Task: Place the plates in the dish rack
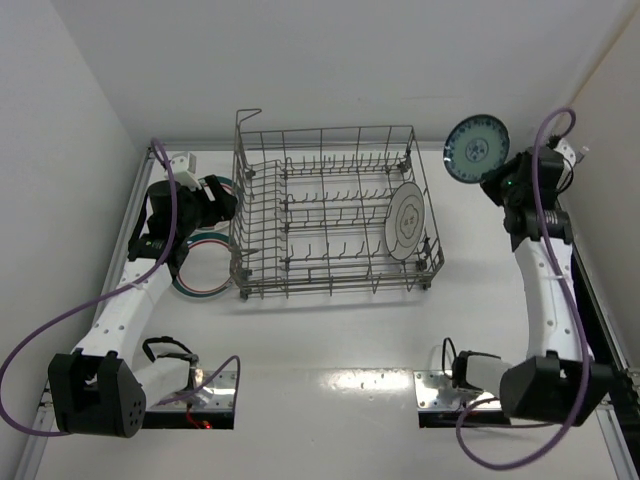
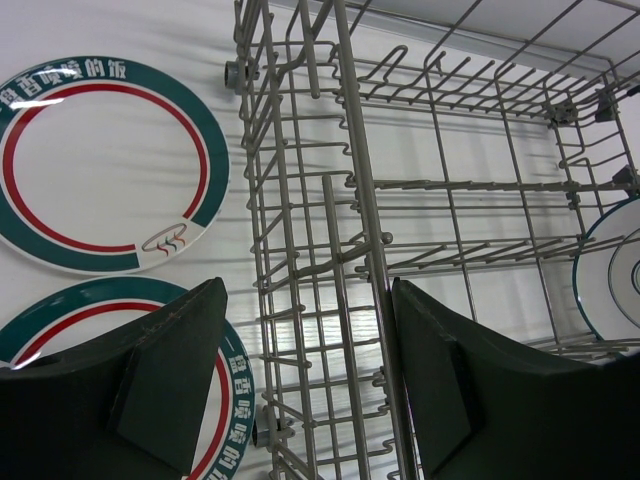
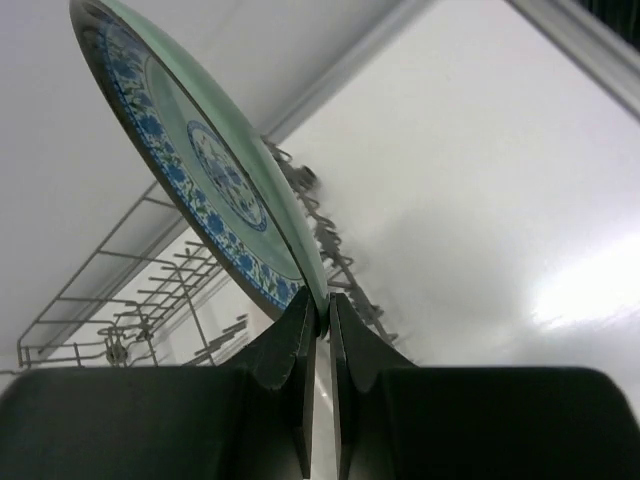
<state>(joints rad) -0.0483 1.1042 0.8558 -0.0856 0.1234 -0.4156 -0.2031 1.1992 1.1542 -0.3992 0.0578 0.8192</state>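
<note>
The grey wire dish rack [image 1: 330, 215] stands mid-table, with a white ringed plate [image 1: 406, 221] upright in its right end. My right gripper [image 1: 497, 178] is shut on the rim of the small teal-blue patterned plate [image 1: 476, 148] and holds it in the air to the right of the rack; the plate [image 3: 200, 160] stands on edge above my fingertips [image 3: 298, 322]. My left gripper [image 1: 228, 198] is open and empty at the rack's left wall [image 2: 300, 250]. Two white plates with green-and-red rims [image 2: 105, 165] [image 2: 215, 400] lie flat on the table left of the rack.
The white table [image 1: 330, 340] is bounded by a metal frame and white walls at the left, back and right. Purple cables loop beside both arms. The rack's raised handle [image 1: 247, 115] is at its back left corner.
</note>
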